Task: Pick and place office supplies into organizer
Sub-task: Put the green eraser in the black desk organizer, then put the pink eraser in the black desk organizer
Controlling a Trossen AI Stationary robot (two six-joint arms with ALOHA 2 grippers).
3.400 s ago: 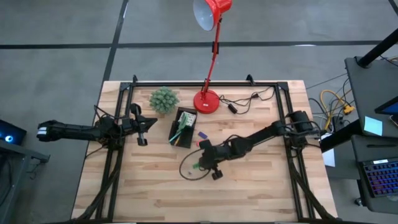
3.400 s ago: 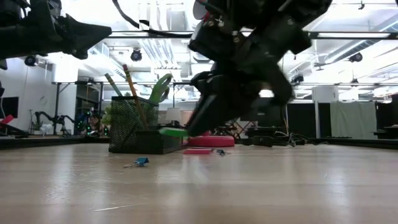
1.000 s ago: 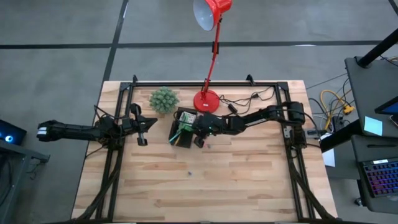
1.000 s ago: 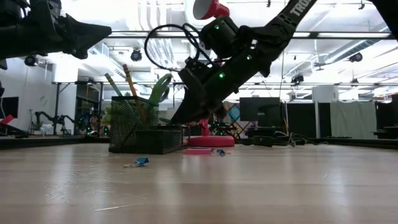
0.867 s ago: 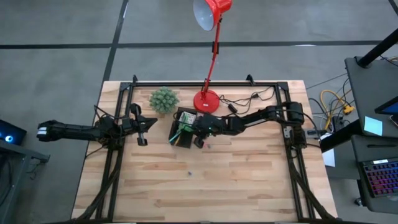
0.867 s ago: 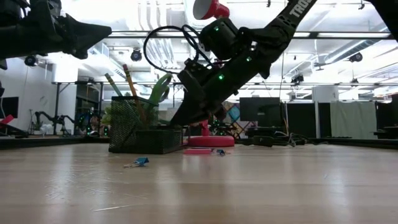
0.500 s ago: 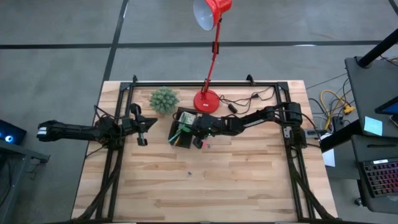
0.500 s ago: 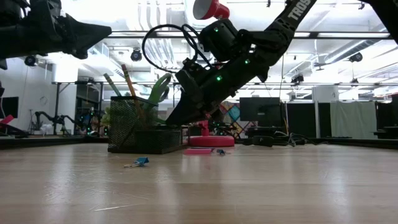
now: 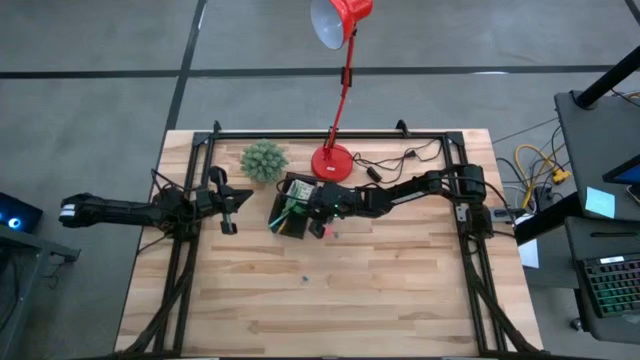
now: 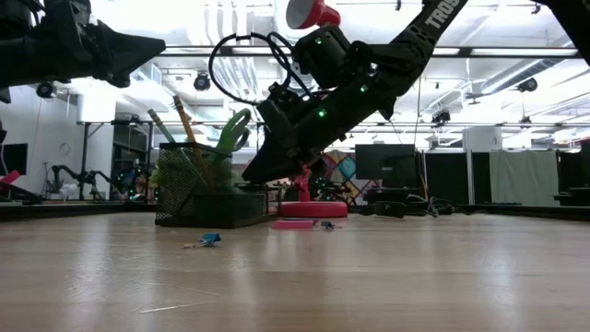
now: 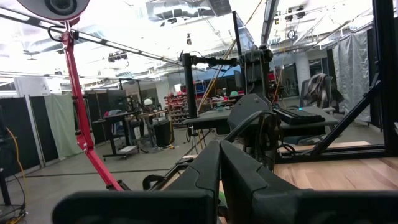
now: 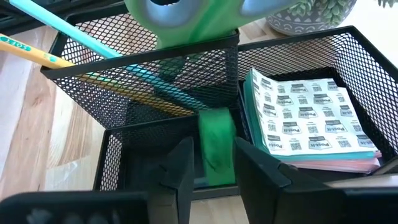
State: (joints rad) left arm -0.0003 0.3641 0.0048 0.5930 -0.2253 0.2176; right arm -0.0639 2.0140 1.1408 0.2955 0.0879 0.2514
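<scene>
Green eraser [image 12: 216, 147] sits between the right end effector's [image 12: 210, 163] slightly parted fingers, over the black mesh organizer [image 12: 118, 155]. Left end effector [image 9: 228, 207], closed, waits at nine o'clock.

Even, soft light falls from above on the wooden surface [image 9: 330, 290], with only faint shadows. In the low view, bright ceiling lights [image 10: 230, 23] (strongly overexposed) turn the right arm [image 10: 350, 78] into a silhouette. Near the right wrist camera the scissors handle [image 12: 186, 18] is blurred.
</scene>
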